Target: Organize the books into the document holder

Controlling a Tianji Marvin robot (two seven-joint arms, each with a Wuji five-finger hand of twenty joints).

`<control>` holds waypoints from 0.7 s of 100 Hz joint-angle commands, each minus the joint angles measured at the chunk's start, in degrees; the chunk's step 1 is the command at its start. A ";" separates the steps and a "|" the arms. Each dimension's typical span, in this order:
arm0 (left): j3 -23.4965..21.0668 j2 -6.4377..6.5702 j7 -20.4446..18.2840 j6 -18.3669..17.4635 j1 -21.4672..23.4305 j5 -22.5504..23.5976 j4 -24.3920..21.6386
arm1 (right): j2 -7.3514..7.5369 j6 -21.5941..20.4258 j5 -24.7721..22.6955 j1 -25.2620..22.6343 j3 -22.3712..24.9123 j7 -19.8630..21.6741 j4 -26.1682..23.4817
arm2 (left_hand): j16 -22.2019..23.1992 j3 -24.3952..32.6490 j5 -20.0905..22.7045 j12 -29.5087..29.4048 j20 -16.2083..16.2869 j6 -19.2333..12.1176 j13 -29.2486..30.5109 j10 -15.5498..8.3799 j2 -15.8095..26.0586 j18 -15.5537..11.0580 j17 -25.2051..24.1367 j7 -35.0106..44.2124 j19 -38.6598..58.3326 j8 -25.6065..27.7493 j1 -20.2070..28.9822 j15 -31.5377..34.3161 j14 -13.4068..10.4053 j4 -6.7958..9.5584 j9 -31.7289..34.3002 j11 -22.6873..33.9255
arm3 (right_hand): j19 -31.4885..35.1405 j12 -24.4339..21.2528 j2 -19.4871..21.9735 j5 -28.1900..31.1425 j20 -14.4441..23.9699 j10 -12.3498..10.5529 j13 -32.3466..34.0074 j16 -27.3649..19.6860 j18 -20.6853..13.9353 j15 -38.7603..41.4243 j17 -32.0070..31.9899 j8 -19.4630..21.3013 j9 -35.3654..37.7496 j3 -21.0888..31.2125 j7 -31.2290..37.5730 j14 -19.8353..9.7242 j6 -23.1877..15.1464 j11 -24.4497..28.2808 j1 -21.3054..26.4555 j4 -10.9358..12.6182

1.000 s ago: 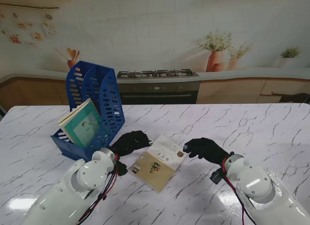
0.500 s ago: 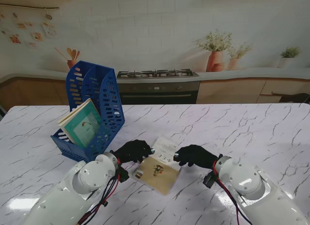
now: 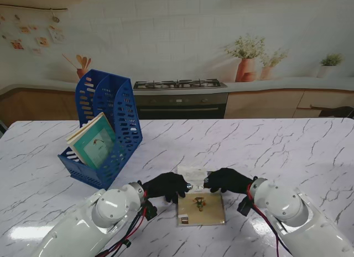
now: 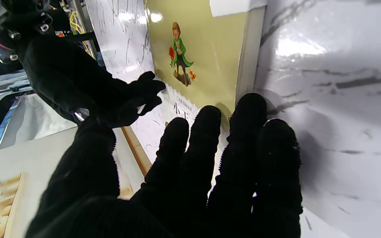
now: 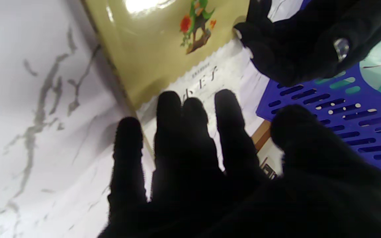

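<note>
Lying flat on marble table (image 3: 287, 152), tan book (image 3: 201, 208), at its left and right sides with fingers spread, holding nothing, left hand (image 3: 166, 186) at 9 o'clock, right hand (image 3: 227, 180) at 3 o'clock, standing at 10 o'clock, blue document holder (image 3: 108, 121).

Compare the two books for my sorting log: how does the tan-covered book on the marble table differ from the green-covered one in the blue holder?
The tan-covered book lies flat on the marble table; the green-covered book leans tilted inside the blue plastic document holder. Both gloved hands, left hand and right hand, are at the tan book's left and right sides; nothing touches the green one. Both covers carry a small illustration.
</note>
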 commanded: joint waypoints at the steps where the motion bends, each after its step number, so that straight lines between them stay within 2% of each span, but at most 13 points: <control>1: 0.95 -0.79 -1.54 -1.67 -0.26 -0.90 0.75 | 0.17 0.33 -0.29 -0.79 0.28 0.56 -0.09 | -0.83 0.13 0.10 0.49 0.12 0.22 0.61 0.27 3.03 -0.02 -0.21 0.81 -0.34 0.81 0.87 -0.83 1.07 1.32 0.21 0.66 | 0.26 -0.95 1.46 1.57 -0.65 -0.07 -0.96 -1.09 5.46 -0.52 -1.02 -0.52 0.18 -0.56 -0.70 0.58 -0.21 0.58 -1.07 0.95; 6: 1.09 -0.94 -1.09 -1.93 -0.32 -0.82 0.95 | 0.19 0.49 -0.20 -1.02 0.62 0.70 -0.22 | -0.82 -0.02 -0.43 0.47 0.12 -0.21 0.12 -0.19 3.12 0.07 -0.81 0.60 -0.34 0.78 0.82 -0.85 0.65 1.32 -0.38 0.53 | 0.31 -0.90 1.33 1.74 -0.69 -0.05 -0.76 -1.02 5.57 -0.32 -0.95 -0.43 0.42 -0.80 -0.61 0.65 -0.23 0.77 -1.18 0.97; 14: 0.93 -0.94 -0.42 -2.37 -0.34 0.03 0.95 | 0.18 0.61 -0.06 -1.36 1.00 0.69 -0.51 | -0.72 -0.38 -1.30 0.54 0.42 -1.23 -0.53 -0.91 3.30 0.43 -1.78 0.31 0.06 0.81 0.75 -0.78 1.28 1.36 -1.34 0.48 | 0.55 -0.82 1.09 1.90 -0.69 -0.34 -0.39 -0.83 6.04 0.16 -0.72 -0.25 0.77 -1.12 -0.47 0.47 -0.66 1.06 -1.29 1.06; 22: 0.05 -0.76 0.26 -2.45 0.34 1.52 -0.07 | 0.11 0.18 -0.17 -1.74 1.35 0.30 -0.91 | -0.65 -0.74 -2.48 0.62 0.57 -1.90 -1.09 -1.71 3.35 0.46 -2.70 -0.09 0.05 0.82 0.66 -0.86 1.10 1.38 -2.19 0.49 | 0.81 -0.37 0.35 1.33 -0.62 -1.93 -0.45 -0.20 7.17 1.04 -0.98 0.03 0.92 -1.70 0.35 0.20 -2.32 1.68 -1.00 0.42; 31: -1.47 -0.74 1.50 -2.11 1.80 2.32 -1.94 | -0.17 0.40 -0.13 -2.40 1.84 -1.04 -1.99 | -0.22 -1.32 -3.26 1.20 1.48 -2.68 -1.15 -2.83 2.91 1.09 -4.63 -1.82 0.45 0.15 0.93 -0.99 -1.22 1.51 -3.01 0.92 | 1.34 1.58 -0.44 0.39 0.36 -3.38 1.16 2.23 9.22 2.85 -0.93 -0.29 2.02 -2.62 2.36 1.68 -4.44 2.28 -0.75 -0.31; 36: -2.27 -0.85 2.94 -2.11 2.61 3.16 -2.69 | -0.39 0.31 -0.52 -2.76 2.12 -2.30 -2.52 | 1.94 -1.45 -2.99 2.36 2.74 -3.32 0.50 -3.50 2.02 0.69 -4.06 -2.35 1.97 -0.04 1.37 1.40 -2.29 1.60 -2.44 1.90 | 1.85 3.08 -1.01 0.06 1.57 -3.76 2.63 4.74 9.91 4.49 -0.55 -0.48 2.81 -2.81 3.20 1.56 -5.08 2.37 -0.90 -0.42; 42: -3.08 -1.14 4.94 -2.23 3.32 4.35 -3.28 | -0.60 0.03 -1.28 -3.12 2.58 -3.59 -3.18 | 3.22 -1.13 -2.93 3.46 3.08 -4.19 1.41 -4.34 0.71 0.44 -3.22 -2.58 2.44 -0.06 1.50 2.53 -3.05 1.60 -1.85 2.83 | 2.51 4.58 -1.50 0.05 2.82 -3.65 4.04 6.71 10.50 5.79 0.22 -0.65 3.86 -2.83 3.69 1.29 -5.54 2.94 -1.31 -0.36; 52: -4.40 -0.96 4.84 -1.05 3.81 5.05 -4.50 | -1.08 0.79 -2.46 -3.79 3.61 -6.18 -4.61 | 4.08 -0.52 -3.51 3.92 3.13 -5.04 0.22 -4.75 -0.64 0.43 -3.65 -4.86 2.10 -1.08 1.72 1.63 -3.38 1.70 -3.19 1.80 | 4.54 6.21 -3.43 0.01 5.05 -3.64 4.83 8.37 11.17 6.98 1.81 -0.25 4.27 -2.01 3.94 1.29 -5.76 3.54 -2.20 -0.07; 57: -4.98 -0.90 4.60 -0.43 3.91 4.96 -4.82 | -1.23 2.22 -3.35 -4.27 4.28 -7.04 -5.83 | 4.33 0.07 -4.15 3.92 2.98 -5.67 -1.33 -4.62 -1.67 0.43 -4.03 -6.57 1.52 -1.89 1.87 0.13 -3.44 1.73 -4.67 0.76 | 6.08 7.58 -4.59 -0.43 7.41 -3.30 5.16 9.71 11.54 8.15 3.14 0.56 4.00 -0.51 2.92 1.34 -5.38 4.05 -3.69 0.67; 58: -5.09 -0.89 4.54 -0.29 3.92 4.90 -4.88 | -1.25 2.57 -3.56 -4.35 4.41 -7.17 -6.07 | 4.29 0.33 -4.36 3.83 2.86 -5.83 -1.98 -4.53 -2.23 0.47 -4.14 -7.19 1.19 -2.18 1.99 -0.59 -3.55 1.75 -5.32 0.30 | 6.06 8.31 -5.80 -0.42 9.14 -3.12 5.19 10.26 11.61 8.44 3.66 2.23 3.85 1.25 1.74 1.35 -5.09 4.10 -4.79 0.81; 64: -5.72 -0.89 4.24 1.11 4.01 4.47 -5.35 | -1.25 4.86 -5.23 -4.75 5.12 -7.56 -7.59 | 4.12 1.17 -5.68 3.43 2.27 -5.67 -4.75 -4.04 -4.08 0.20 -4.73 -9.37 -0.23 -3.13 2.30 -3.08 -3.67 1.75 -8.42 -1.39 | 8.66 8.69 -8.12 -1.42 11.51 -1.83 4.90 10.67 12.27 8.85 5.92 3.00 2.88 2.12 0.48 1.86 -3.00 4.08 -5.85 0.80; 66: -5.91 -0.93 4.28 1.39 4.00 4.36 -5.38 | -1.24 5.74 -5.91 -4.82 5.30 -7.67 -8.05 | 5.14 4.40 -5.61 3.72 1.87 -5.25 -4.78 -3.90 -5.34 -0.13 -4.73 -10.11 -0.62 -3.31 0.96 -3.78 -3.79 1.47 -8.67 -1.45 | 9.70 8.50 -9.00 -1.65 12.42 -1.10 5.01 10.65 12.39 8.95 7.06 2.95 2.69 2.65 -0.23 2.12 -1.90 3.85 -6.44 0.75; 70: -6.27 -0.99 4.31 2.12 3.98 4.11 -5.51 | -1.27 7.31 -7.12 -4.82 5.49 -8.10 -8.64 | 4.64 6.39 -5.81 3.63 0.10 -4.53 -5.31 -3.63 -7.08 -2.68 -3.90 -10.82 -3.24 -3.60 0.90 -5.40 -4.87 1.31 -9.73 -1.75 | 10.30 8.01 -10.02 -1.61 12.97 -0.15 5.28 10.34 12.67 8.67 8.43 2.74 2.80 3.21 -0.95 2.61 -0.48 3.44 -6.99 0.65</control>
